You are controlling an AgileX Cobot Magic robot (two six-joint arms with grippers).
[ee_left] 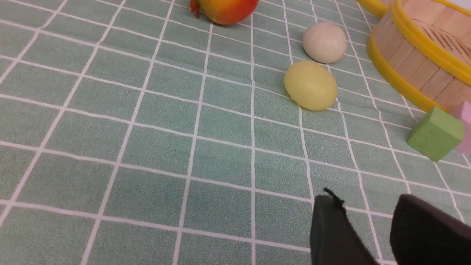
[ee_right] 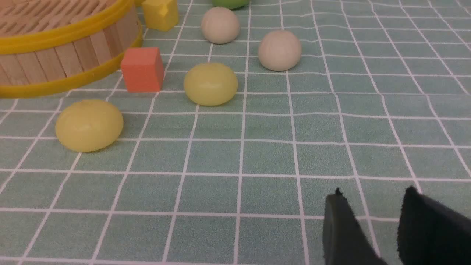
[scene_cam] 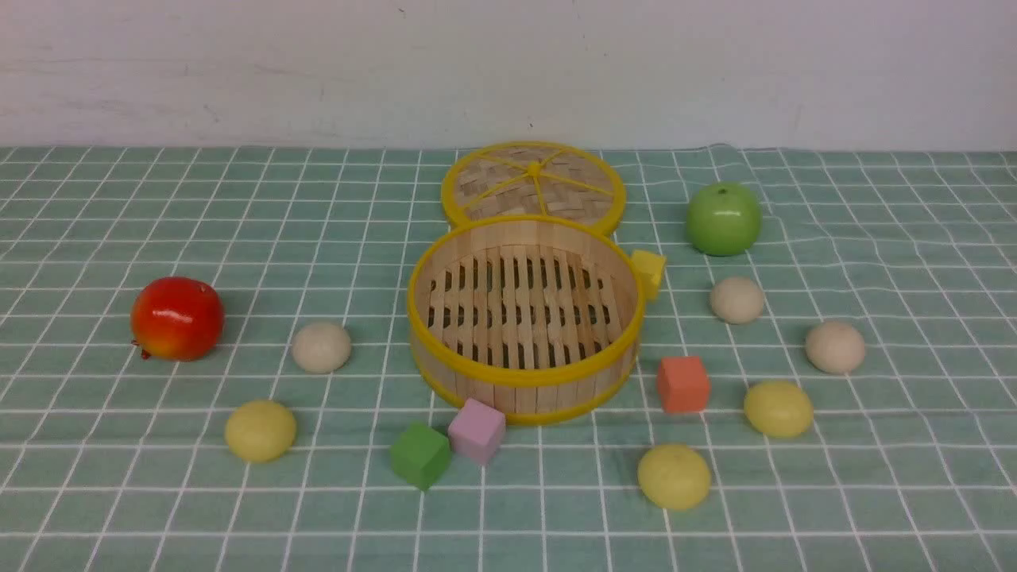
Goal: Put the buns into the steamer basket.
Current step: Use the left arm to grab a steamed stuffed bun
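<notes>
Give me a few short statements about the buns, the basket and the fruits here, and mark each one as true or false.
1. The steamer basket has no bun in it. True.
2. The woven lid covers the basket. False: it lies on the cloth behind the basket.
3. On the robot's right of the basket lie two cream buns and two yellow buns. True.
4. The red apple stands beside the green apple. False: the red one is far left, the green one right of the lid.
5. Only one bun lies left of the basket. False: a cream bun and a yellow bun lie there.
</notes>
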